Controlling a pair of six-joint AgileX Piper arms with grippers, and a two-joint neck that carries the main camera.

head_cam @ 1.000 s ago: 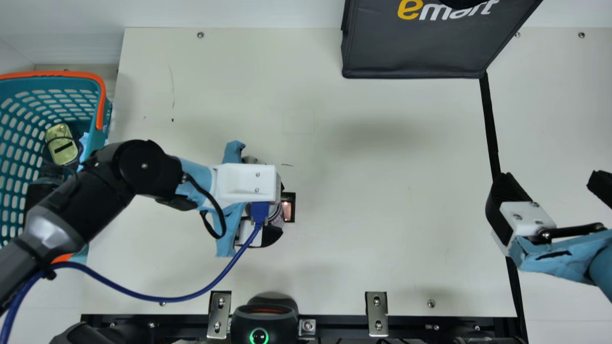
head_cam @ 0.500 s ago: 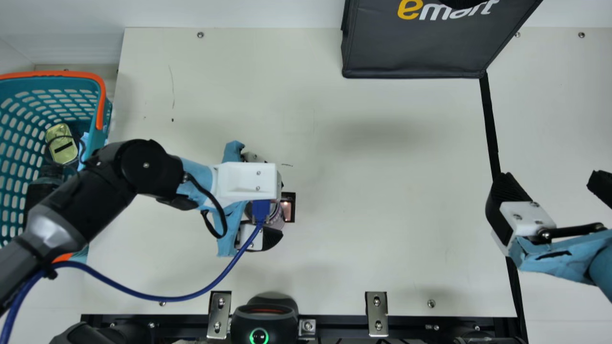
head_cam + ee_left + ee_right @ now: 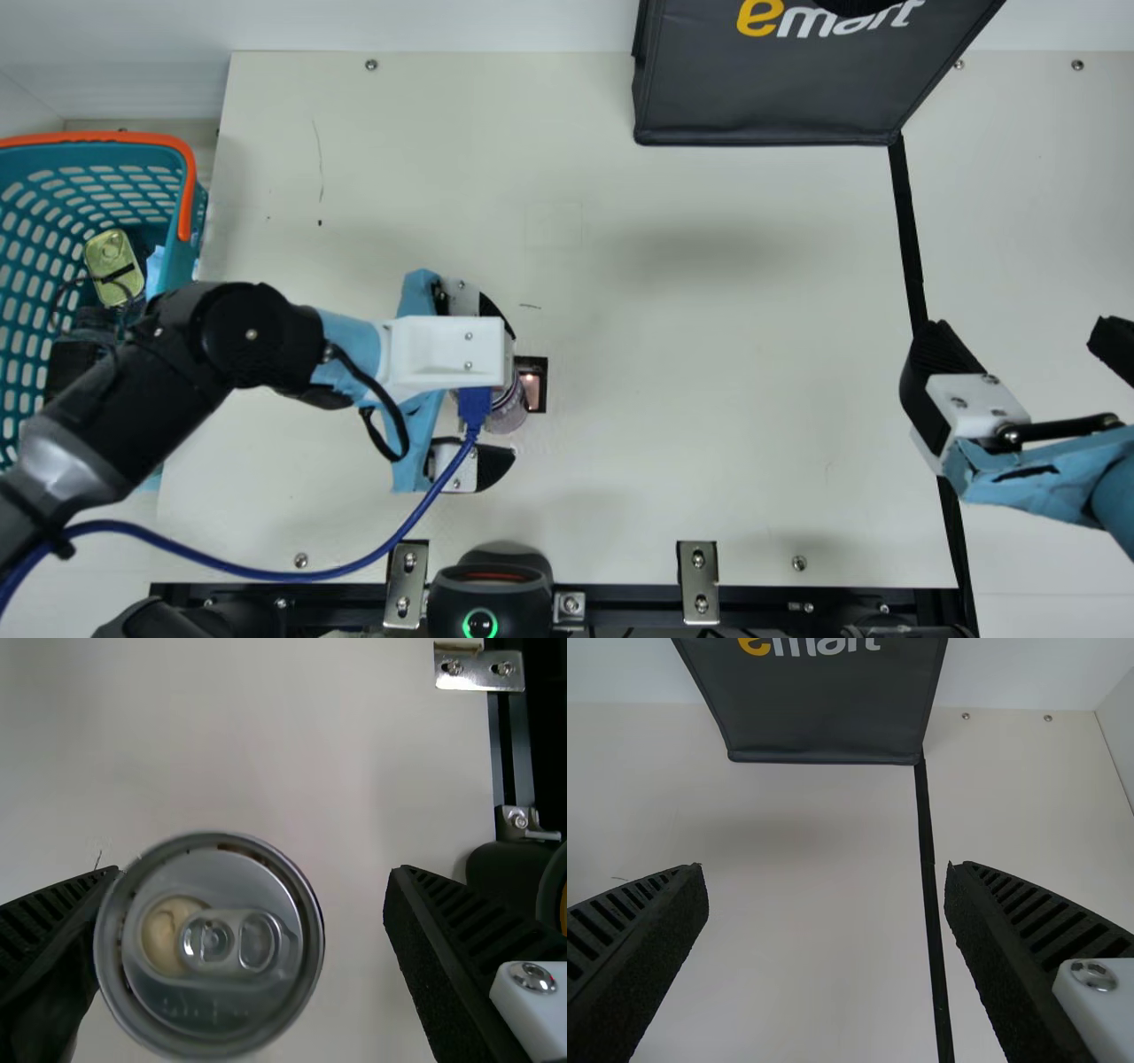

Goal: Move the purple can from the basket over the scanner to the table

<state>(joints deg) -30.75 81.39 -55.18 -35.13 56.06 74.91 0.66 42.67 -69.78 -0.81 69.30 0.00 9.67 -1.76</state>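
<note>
The purple can (image 3: 507, 409) stands upright on the table (image 3: 709, 354), partly hidden under my left arm, beside the small dark scanner window (image 3: 532, 385). My left gripper (image 3: 507, 394) is open around it in the main view. In the left wrist view the silver lid of the can (image 3: 210, 943) lies between the fingers of my left gripper (image 3: 254, 873), close to one finger and with a wide gap to the other. At the right side my right gripper (image 3: 1028, 332) is held open over the table; the right wrist view shows nothing between the fingers of my right gripper (image 3: 826, 866).
A teal basket (image 3: 182, 257) with an orange handle and several items stands at the left, partly under my left arm. A black bag (image 3: 762, 106) is at the back. A black device with a green ring (image 3: 490, 585) sits at the front edge.
My left gripper has opened, its fingers spreading apart from the can, and the left arm has shifted slightly left and toward the front. The right arm has kept still.
</note>
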